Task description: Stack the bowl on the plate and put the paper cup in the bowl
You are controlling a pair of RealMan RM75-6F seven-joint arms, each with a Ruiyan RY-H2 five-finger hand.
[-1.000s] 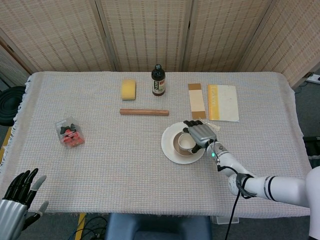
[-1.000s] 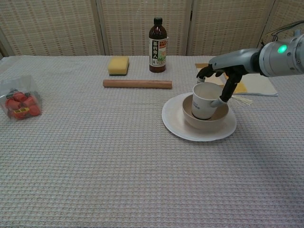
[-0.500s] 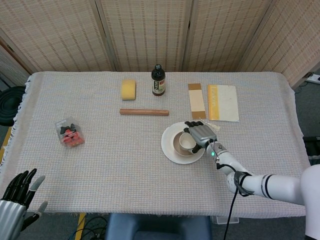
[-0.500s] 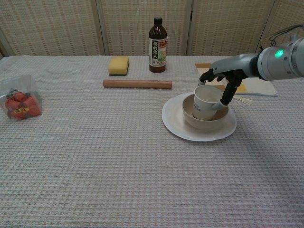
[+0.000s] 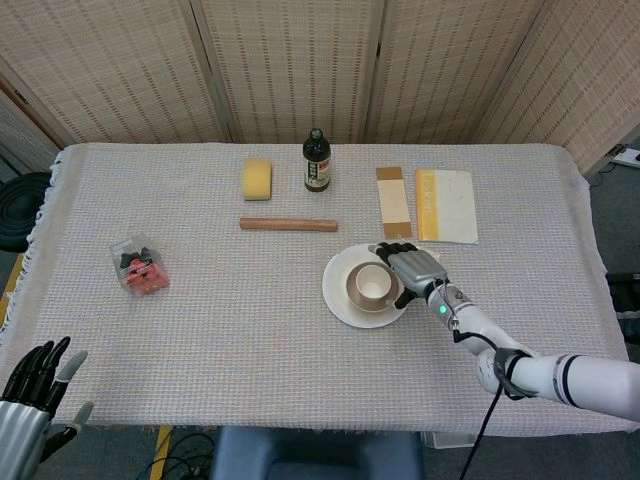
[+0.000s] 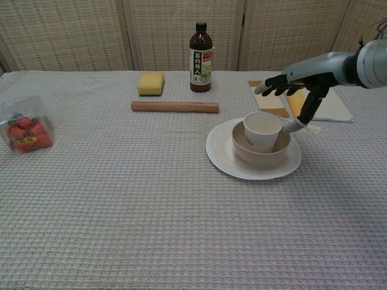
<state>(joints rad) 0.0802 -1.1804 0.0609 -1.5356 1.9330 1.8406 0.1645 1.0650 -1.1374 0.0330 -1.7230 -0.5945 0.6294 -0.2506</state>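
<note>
A white plate point(image 5: 336, 296) point(image 6: 224, 158) lies right of the table's middle, with a tan bowl point(image 5: 353, 297) point(image 6: 260, 155) on it. The paper cup point(image 5: 372, 286) point(image 6: 262, 131) stands upright inside the bowl. My right hand point(image 5: 418, 268) point(image 6: 300, 93) hovers just to the right of the cup with its fingers spread, holding nothing and apart from the cup. My left hand point(image 5: 38, 381) shows only in the head view, at the bottom left corner off the table's edge, fingers apart and empty.
A dark bottle point(image 5: 317, 161) point(image 6: 201, 49), yellow sponge point(image 5: 257, 178) point(image 6: 150, 83) and wooden stick point(image 5: 288, 224) point(image 6: 175, 107) lie behind the plate. A booklet and card point(image 5: 445, 205) sit behind my right hand. A bag of red items point(image 5: 138, 265) point(image 6: 23, 131) lies far left.
My right hand has let go of the paper cup and drawn away to the right and up. The cup, tilted before, now stands upright in the bowl.
</note>
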